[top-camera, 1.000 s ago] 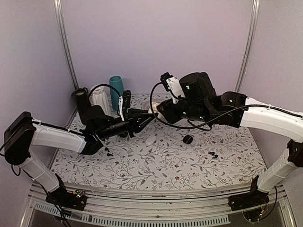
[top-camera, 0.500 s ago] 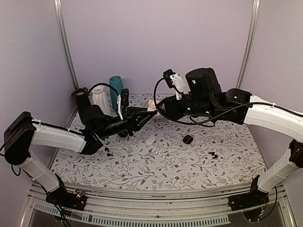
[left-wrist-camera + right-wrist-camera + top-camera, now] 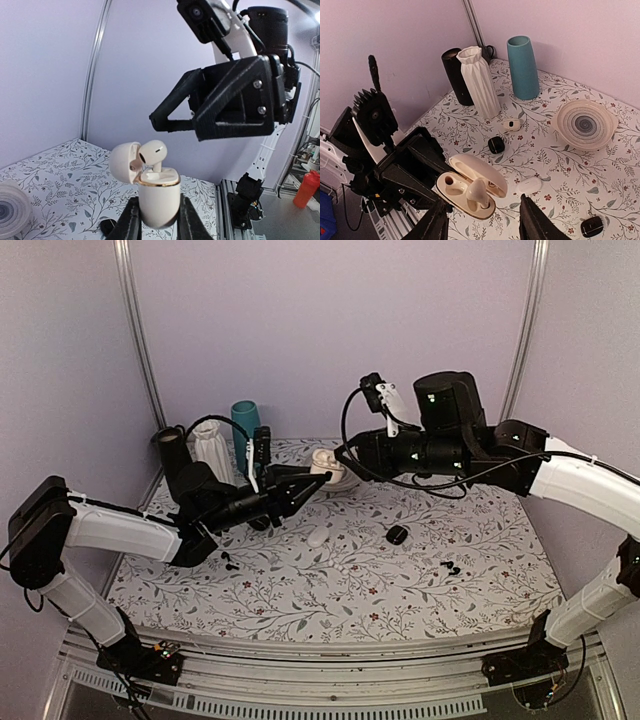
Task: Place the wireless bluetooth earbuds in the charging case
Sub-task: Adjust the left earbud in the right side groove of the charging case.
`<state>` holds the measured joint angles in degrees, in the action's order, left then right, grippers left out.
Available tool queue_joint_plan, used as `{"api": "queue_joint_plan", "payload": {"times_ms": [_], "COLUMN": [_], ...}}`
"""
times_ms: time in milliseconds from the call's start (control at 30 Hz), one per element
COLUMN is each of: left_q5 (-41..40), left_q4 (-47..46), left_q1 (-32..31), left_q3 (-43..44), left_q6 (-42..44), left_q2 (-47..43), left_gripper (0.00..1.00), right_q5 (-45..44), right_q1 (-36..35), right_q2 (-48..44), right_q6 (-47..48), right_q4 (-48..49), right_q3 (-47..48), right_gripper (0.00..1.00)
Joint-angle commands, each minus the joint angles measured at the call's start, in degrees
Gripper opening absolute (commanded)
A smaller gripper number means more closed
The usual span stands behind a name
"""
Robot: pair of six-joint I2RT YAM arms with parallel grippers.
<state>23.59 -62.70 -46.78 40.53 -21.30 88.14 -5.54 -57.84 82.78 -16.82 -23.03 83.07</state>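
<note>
My left gripper (image 3: 158,220) is shut on the lower body of the white charging case (image 3: 158,192), holding it upright above the table with its lid swung open. One white earbud (image 3: 152,152) stands stem-down in a well, its head above the gold rim. From above, the right wrist view shows the case (image 3: 451,184) with the earbud (image 3: 479,192) in the nearer well and the other well as a small dark hole. My right gripper (image 3: 484,220) hangs open above the case with nothing between its fingers. In the top view the case (image 3: 322,462) sits between the left gripper (image 3: 316,478) and the right gripper (image 3: 350,452).
On the floral tabletop lie a white oval object (image 3: 318,537), a round black case (image 3: 397,534) and small black earbuds (image 3: 452,567). A teal vase (image 3: 523,67), a white ribbed vase (image 3: 479,80), a black cylinder (image 3: 455,75) and a striped plate (image 3: 586,123) stand at the back.
My right gripper has opened and drawn back up and to the right, away from the case, leaving the earbud standing in its well. The left gripper has kept the case still.
</note>
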Motion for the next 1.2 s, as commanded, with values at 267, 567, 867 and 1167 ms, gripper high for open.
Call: {"api": "queue_joint_plan", "payload": {"times_ms": [267, 567, 867, 1167], "left_q5": [1.67, 0.44, -0.34, -0.99], "left_q4": [-3.36, -2.03, -0.59, -0.37], "left_q1": [0.78, 0.72, 0.31, -0.22], "left_q3": [0.18, 0.16, 0.07, -0.45], "left_q6": [-0.43, 1.70, 4.14, 6.15], "left_q2": [0.72, 0.33, -0.21, -0.77], "left_gripper": [0.00, 0.00, 0.00, 0.00], "right_q5": [4.86, 8.30, 9.47, 7.74], "right_q1": [2.86, 2.88, 2.86, 2.87], "right_q2": [-2.55, -0.34, 1.18, 1.69], "right_q6": [-6.62, -13.75, -16.78, -17.68], "right_q4": [-1.09, -1.20, -1.17, -1.64], "right_q3": [3.06, 3.47, 3.75, 3.86], "right_gripper": [0.43, 0.36, 0.32, 0.29]}}
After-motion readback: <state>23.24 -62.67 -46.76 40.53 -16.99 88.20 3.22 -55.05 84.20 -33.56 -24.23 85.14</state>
